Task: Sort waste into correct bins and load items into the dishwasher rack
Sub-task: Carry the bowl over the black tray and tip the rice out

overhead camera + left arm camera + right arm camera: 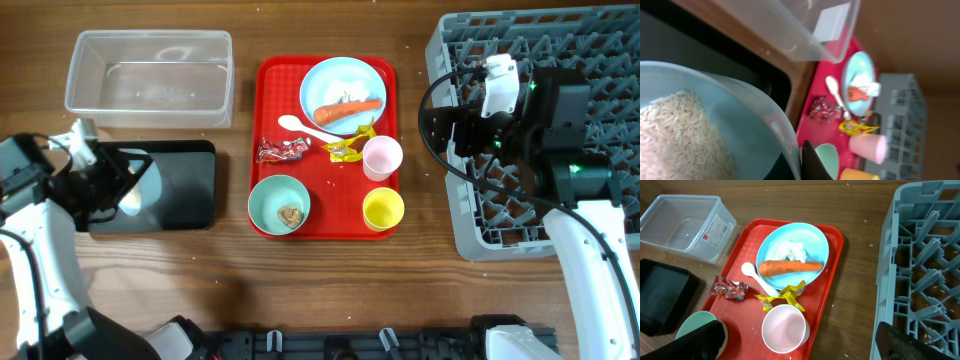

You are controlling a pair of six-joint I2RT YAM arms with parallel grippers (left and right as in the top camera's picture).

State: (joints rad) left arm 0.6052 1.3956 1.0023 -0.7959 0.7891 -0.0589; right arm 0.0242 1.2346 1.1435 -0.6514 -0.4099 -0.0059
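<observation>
Light blue bowl (pixel 757 125) of rice (pixel 680 135), clamped in left gripper (pixel 120 183) over black bin (pixel 190 185), frame left; right gripper (pixel 445 125) open, empty; dishwasher rack (pixel 600 60) not yet loaded.

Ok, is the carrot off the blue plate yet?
No, the carrot lies across the blue plate, which sits on the red tray.

White arm links (pixel 585 255), black motor housings (pixel 565 105), green indicator lights (pixel 575 170).

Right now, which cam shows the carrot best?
Right wrist: the carrot lies full length across the blue plate, close and unobstructed. Overhead shows it whole but small. Left wrist catches only a small blurred orange patch far off.
</observation>
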